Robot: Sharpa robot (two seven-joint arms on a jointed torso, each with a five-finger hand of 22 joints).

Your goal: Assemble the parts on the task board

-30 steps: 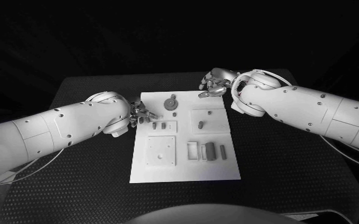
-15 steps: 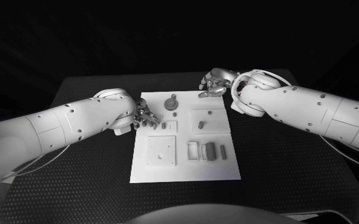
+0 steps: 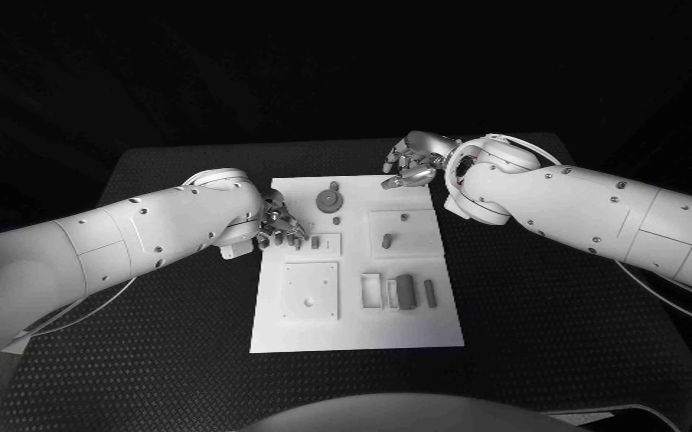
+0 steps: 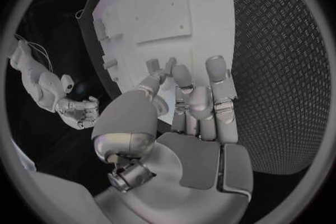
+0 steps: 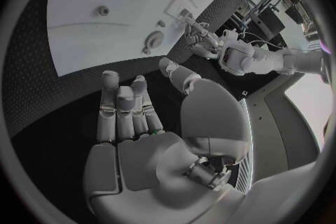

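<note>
The board (image 3: 361, 327) lies mid-table (image 3: 173, 372), parts (image 3: 402, 291) on it. The left hand (image 3: 277, 227) sits at its left edge, the right hand (image 3: 415, 162) over its far right corner.

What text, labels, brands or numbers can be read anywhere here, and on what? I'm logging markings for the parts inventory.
None can be read.
The task board shows no print in the head view or either wrist view.
The parts carry no visible marks.
The left hand and right hand show no lettering.
</note>
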